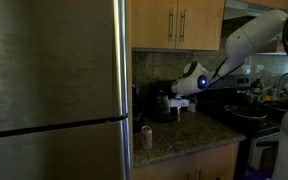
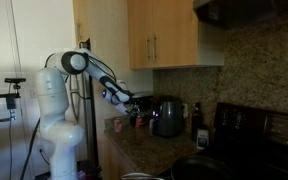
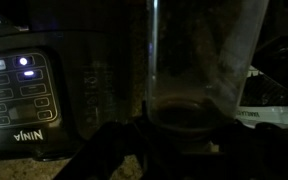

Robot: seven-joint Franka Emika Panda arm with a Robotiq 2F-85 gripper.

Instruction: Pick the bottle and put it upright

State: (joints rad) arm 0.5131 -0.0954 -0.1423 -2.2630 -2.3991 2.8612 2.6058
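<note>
The bottle (image 3: 199, 60) is see-through and round like a tube, with a dark ring at its end. In the wrist view it fills the middle, very close to the camera and to the right of the Ninja machine (image 3: 24, 90). That view is dark and the fingers are hard to pick out. They are squeezed in, and the bottle looks like the thing they are gripping.

In both exterior views the gripper (image 1: 181, 98) sits up in the air over the counter (image 1: 189, 135), near the back wall. The counter is speckled stone with brown and grey dots.

There is one arm (image 1: 249, 40). It is white, smooth and rounded, with black cables along it.

There is one fridge (image 1: 54, 90). It is tall, flat, shiny grey metal.

The cupboards (image 1: 174, 22) are light wood. Two doors show, each with one thin metal handle.

The Ninja machine is black and boxy. Its panel has many small square buttons, and a few glow white.

One small can (image 1: 146, 137) stands upright near the counter's front edge, well apart from the gripper.
</note>
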